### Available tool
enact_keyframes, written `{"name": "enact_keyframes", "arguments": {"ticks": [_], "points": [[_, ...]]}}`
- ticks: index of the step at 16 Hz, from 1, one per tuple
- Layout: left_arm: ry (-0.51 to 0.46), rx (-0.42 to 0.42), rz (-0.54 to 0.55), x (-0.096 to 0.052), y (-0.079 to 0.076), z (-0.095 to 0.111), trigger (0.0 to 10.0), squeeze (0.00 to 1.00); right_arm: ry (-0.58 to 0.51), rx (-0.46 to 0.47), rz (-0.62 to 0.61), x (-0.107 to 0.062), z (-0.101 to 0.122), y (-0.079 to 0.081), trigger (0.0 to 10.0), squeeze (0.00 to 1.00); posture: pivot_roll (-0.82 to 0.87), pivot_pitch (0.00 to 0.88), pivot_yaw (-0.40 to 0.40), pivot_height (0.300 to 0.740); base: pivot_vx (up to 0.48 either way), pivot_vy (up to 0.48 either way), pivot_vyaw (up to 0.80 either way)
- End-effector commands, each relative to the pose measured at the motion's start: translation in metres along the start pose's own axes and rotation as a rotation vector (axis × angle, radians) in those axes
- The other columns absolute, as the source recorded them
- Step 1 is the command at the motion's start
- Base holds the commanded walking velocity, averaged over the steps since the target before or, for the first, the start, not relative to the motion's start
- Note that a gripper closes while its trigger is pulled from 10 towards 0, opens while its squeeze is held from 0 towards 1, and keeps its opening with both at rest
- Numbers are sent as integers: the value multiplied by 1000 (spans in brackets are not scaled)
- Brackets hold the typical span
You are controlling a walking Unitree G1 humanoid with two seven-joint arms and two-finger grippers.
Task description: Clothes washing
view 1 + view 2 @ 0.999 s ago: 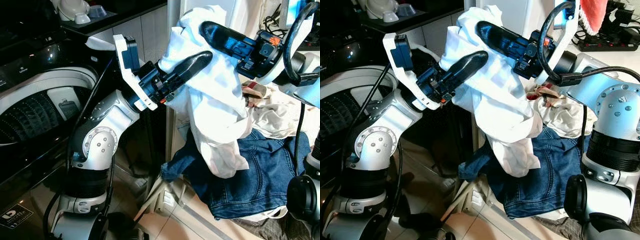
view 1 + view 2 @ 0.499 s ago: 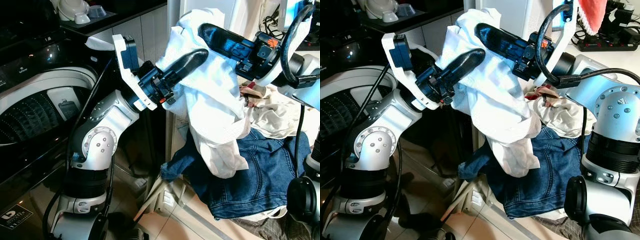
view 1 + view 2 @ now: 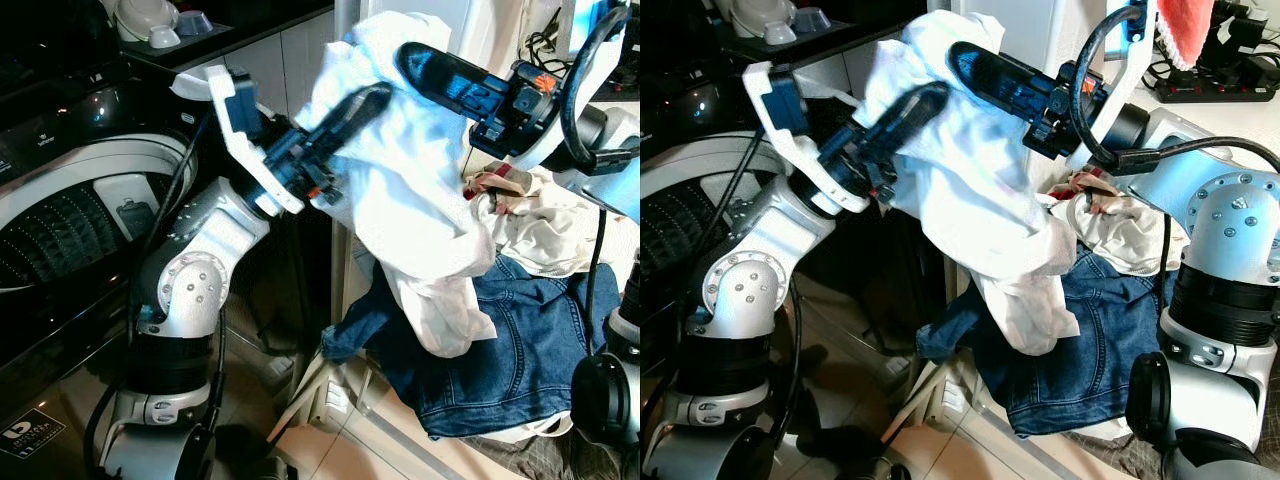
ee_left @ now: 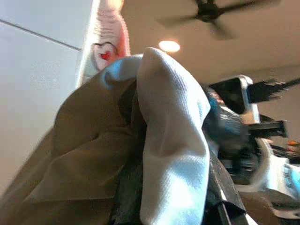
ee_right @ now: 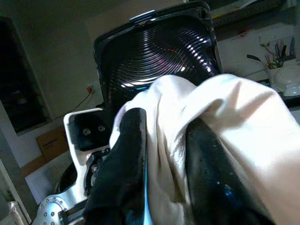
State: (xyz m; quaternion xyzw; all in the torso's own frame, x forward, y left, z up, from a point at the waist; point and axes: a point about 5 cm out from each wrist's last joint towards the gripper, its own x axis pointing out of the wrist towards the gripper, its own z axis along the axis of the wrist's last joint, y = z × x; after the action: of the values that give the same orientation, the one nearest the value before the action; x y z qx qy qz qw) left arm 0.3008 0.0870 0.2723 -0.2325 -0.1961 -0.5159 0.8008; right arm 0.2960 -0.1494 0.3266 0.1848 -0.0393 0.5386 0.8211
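Note:
A white garment [image 3: 420, 190] hangs in the air between both arms, its tail dangling over the laundry pile. My left gripper [image 3: 378, 94] is shut on its upper left folds; the cloth bulges between the fingers [image 4: 126, 197]. My right gripper [image 3: 408, 58] is shut on the top of the garment from the right, with fabric pinched between its fingers [image 5: 131, 154]. The open washing machine drum [image 3: 70, 215] lies to the left, below my left arm. Its raised dark lid [image 5: 159, 51] shows behind the cloth.
Blue jeans [image 3: 520, 340] and crumpled white and plaid clothes [image 3: 530, 225] are piled at the lower right. A dark counter with white bowls [image 3: 150, 20] runs behind the washer. A power strip [image 3: 1210, 90] lies on the surface at far right. Tiled floor [image 3: 330, 440] is below.
My left gripper has shifted slightly up and to the left, toward the washer, pulling the garment's left side with it. The right gripper has hardly moved.

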Motion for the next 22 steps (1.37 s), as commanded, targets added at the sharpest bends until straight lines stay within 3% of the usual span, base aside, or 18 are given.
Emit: {"name": "enact_keyframes", "arguments": {"ticks": [1, 2, 3, 4, 5, 7, 8, 10, 11, 12, 13, 14, 15, 17, 18, 19, 21, 22], "points": [[-23, 85, 32, 0, 7, 15, 0, 0, -24, -4, 1, -1, 5, 1, 10000, 1000, -10, 0, 83, 740, 0, 0, 0], [-24, 166, 83, -4, 16, 25, 0, 0, -18, -15, -16, -1, 5, 0, 10000, 1000, -10, 0, 84, 740, 0, 0, 0], [-58, 304, 197, -9, 33, 48, 0, 0, -16, -25, -20, -1, 5, 0, 10000, 0, -8, 0, 83, 740, 0, 0, 0], [-58, 304, 197, -9, 33, 48, 0, 0, -16, -25, -20, -1, 5, 0, 10000, 0, -8, 0, 83, 740, 0, 0, 0], [-103, 582, 416, -18, 56, 90, 0, 0, 1, -54, -13, -1, 3, 2, 10000, 0, -6, 0, 82, 740, 0, 0, 0], [-156, 845, 598, -28, 65, 130, 0, 0, 28, -77, 1, 2, -2, 6, 10000, 0, -2, 0, 80, 740, 0, 0, 0], [-174, 930, 643, -31, 66, 143, 0, 0, 38, -82, 7, 3, -4, 7, 10000, 0, -2, 0, 80, 740, 0, 0, 0], [-125, 1087, 742, -41, 73, 153, 0, 0, 56, -81, 2, 12, -13, 8, 10000, 0, -1, 0, 84, 740, 0, 0, 0], [-16, 1252, 862, -54, 83, 150, 0, 0, 74, -86, -38, 21, -22, 6, 10000, 0, -1, 0, 84, 740, 0, 0, 0], [-16, 1252, 862, -54, 83, 150, 0, 0, 74, -86, -38, 21, -22, 6, 10000, 0, -1, 0, 84, 740, 0, 0, 0], [53, 1501, 1102, -83, 95, 155, 0, 0, 121, -98, -66, 29, -38, 6, 10000, 0, -2, 0, 88, 740, 0, 0, 0], [92, 1575, 1158, -94, 101, 153, 0, 0, 146, -101, -67, 32, -46, 8, 10000, 0, -2, 0, 88, 740, 0, 0, 0], [124, 1607, 1184, -101, 106, 149, 0, 0, 167, -102, -65, 35, -52, 9, 10000, 0, -2, 0, 88, 740, 0, 0, 0], [256, 1419, 1169, -110, 122, 123, 0, 0, 213, -106, -54, 39, -63, 13, 10000, 0, -1, 0, 89, 740, 0, 0, 0], [404, 1160, 1189, -121, 137, 91, 1176, 0, 265, -112, -55, 42, -73, 14, 10000, 0, -5, 0, 94, 740, 0, 0, 0], [584, 909, 1269, -140, 149, 57, 10000, 0, 344, -110, -50, 41, -84, 17, 10000, 0, -8, 0, 96, 740, 0, 0, 0], [623, 807, 1472, -162, 154, 51, 10000, 0, 377, -116, 0, 39, -90, 24, 10000, 0, -8, 0, 94, 740, 0, 0, 0], [627, 778, 1512, -167, 156, 50, 10000, 0, 378, -118, 14, 38, -91, 26, 10000, 0, -8, 0, 94, 740, 0, 0, 0]]}}
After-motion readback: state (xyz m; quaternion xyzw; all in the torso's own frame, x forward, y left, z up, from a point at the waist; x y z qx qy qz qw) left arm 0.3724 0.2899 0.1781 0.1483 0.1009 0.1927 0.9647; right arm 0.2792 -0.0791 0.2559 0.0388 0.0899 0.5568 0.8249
